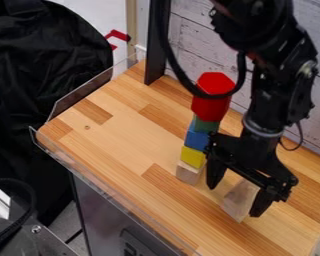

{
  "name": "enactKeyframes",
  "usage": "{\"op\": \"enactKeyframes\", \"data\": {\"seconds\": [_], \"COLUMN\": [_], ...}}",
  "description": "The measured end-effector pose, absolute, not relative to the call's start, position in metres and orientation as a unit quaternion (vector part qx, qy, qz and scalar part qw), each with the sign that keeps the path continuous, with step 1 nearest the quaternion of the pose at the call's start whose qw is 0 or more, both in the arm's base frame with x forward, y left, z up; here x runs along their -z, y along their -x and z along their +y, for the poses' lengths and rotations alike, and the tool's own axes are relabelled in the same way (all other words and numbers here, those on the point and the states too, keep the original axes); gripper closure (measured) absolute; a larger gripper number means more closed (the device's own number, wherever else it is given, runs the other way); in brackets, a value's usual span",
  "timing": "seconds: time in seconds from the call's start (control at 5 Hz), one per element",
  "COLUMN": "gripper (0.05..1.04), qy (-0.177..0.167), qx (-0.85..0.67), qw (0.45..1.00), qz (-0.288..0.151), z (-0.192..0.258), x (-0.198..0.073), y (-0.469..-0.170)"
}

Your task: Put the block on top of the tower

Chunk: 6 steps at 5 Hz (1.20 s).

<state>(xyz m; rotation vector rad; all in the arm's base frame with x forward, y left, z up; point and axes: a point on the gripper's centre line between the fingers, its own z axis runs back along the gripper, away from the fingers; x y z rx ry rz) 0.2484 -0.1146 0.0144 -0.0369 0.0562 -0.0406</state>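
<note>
Camera view, right of centre: the black gripper (235, 200) hangs over the near right part of the wooden table (116, 145), its two fingers set wide, one to each side of a pale wooden block (240, 201). Daylight shows between the left-hand finger and the block, so I judge it not yet held; whether the other finger touches it, I cannot tell. The tower (197, 139) stands just to the left and farther back, built of a pale wood piece at the foot, then yellow, blue, green, and a red piece (213, 97) with a six-sided top. The step in hand looks to be the grasp. Next, the fingers should close squarely on the block, then lift it straight up, well above the red piece, before any shift left; the near finger sits close enough to the tower's lower pieces that a sideways start could knock them, and the black cable (183, 75) looping by the red top might snag too. As for writing, the block and the tower's visible faces bear none that I can make out. Pale characters, partly cut off, mark the grey panel (106, 212) below the table's near edge.
</note>
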Motion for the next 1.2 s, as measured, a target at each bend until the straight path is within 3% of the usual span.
{"op": "enactKeyframes", "data": {"seconds": [0.8, 1.0, 1.2], "gripper": [0.083, 0.123, 0.399], "qy": [0.032, 0.034, 0.036], "qx": [0.006, -0.01, -0.021], "qw": [0.999, 0.999, 0.999], "qz": [0.032, 0.033, 0.035], "z": [-0.129, -0.13, -0.129], "x": [0.023, 0.031, 0.031], "y": [-0.259, -0.265, -0.265]}}
